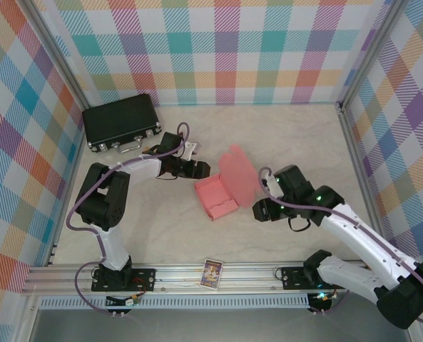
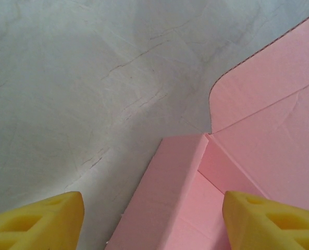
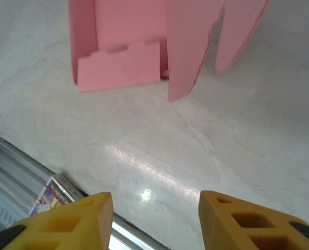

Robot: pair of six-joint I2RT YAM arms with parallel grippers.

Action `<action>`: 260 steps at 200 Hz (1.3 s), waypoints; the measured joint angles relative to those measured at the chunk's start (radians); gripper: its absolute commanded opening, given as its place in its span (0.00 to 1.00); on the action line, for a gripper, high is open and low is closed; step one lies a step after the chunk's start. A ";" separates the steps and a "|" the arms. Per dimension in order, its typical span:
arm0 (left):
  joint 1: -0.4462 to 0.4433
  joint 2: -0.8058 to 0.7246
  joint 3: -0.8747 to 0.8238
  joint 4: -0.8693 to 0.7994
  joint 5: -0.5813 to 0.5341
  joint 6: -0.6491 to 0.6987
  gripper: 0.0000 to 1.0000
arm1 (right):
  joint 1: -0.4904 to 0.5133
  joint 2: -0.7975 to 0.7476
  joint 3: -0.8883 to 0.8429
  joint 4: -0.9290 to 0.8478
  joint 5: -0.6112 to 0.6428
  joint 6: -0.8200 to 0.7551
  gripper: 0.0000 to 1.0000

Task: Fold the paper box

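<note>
I read left pincer (image 2: 153, 205) spread, empty, arm folded low beside paper box (image 1: 218, 197). Right pincer (image 3: 156, 205) likewise, opposite side.

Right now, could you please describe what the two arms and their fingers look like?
The left arm and right arm match: white links between bulky black joints, on black bases. A thin purple cable loops along each. Small green lights glow on the right arm. The left fingers and right fingers are yellow wedges with cut-out pockets.
</note>
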 measured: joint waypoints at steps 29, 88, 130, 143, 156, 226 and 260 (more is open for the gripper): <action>0.000 0.018 0.000 0.000 0.003 0.004 0.60 | 0.036 0.017 -0.151 0.166 -0.002 0.091 0.39; -0.006 0.027 -0.045 0.015 0.000 -0.019 0.51 | 0.043 0.167 -0.190 0.455 0.107 0.164 0.34; -0.010 -0.036 -0.153 0.058 -0.020 -0.079 0.50 | 0.037 0.342 -0.066 0.509 0.194 0.127 0.33; -0.011 -0.085 -0.195 0.076 -0.039 -0.109 0.51 | 0.026 0.394 -0.018 0.523 0.204 0.101 0.32; -0.012 -0.131 -0.234 0.103 -0.054 -0.146 0.51 | 0.006 0.445 0.028 0.538 0.211 0.073 0.31; -0.072 -0.217 -0.375 0.292 -0.111 -0.368 0.52 | -0.055 0.678 0.262 0.579 0.187 -0.063 0.31; -0.098 -0.217 -0.383 0.327 -0.134 -0.419 0.52 | -0.054 0.663 0.288 0.565 0.168 -0.081 0.41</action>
